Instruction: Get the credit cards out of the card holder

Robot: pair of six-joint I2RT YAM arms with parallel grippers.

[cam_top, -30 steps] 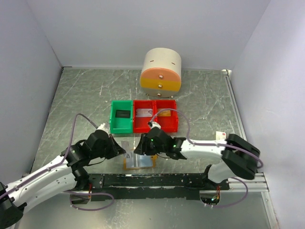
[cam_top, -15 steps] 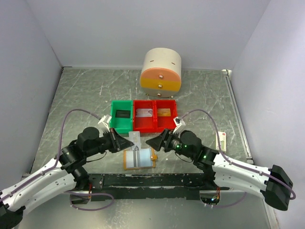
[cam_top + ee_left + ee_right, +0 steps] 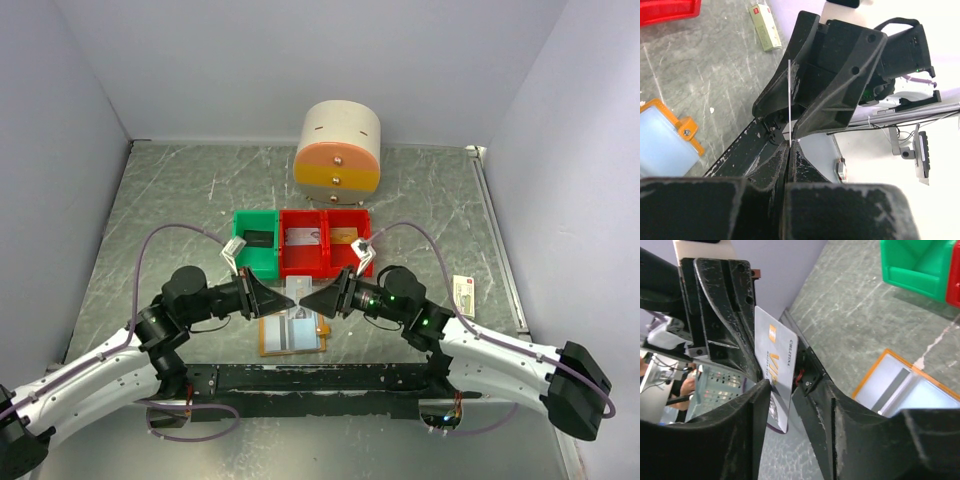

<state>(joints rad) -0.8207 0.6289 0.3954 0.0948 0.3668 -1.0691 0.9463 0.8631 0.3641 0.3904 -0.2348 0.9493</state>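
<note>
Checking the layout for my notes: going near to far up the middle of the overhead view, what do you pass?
card holder → credit card held in the left tool → red bin → round drawer unit

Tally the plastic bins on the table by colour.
Green bin: 1
Red bins: 2
Total: 3
</note>
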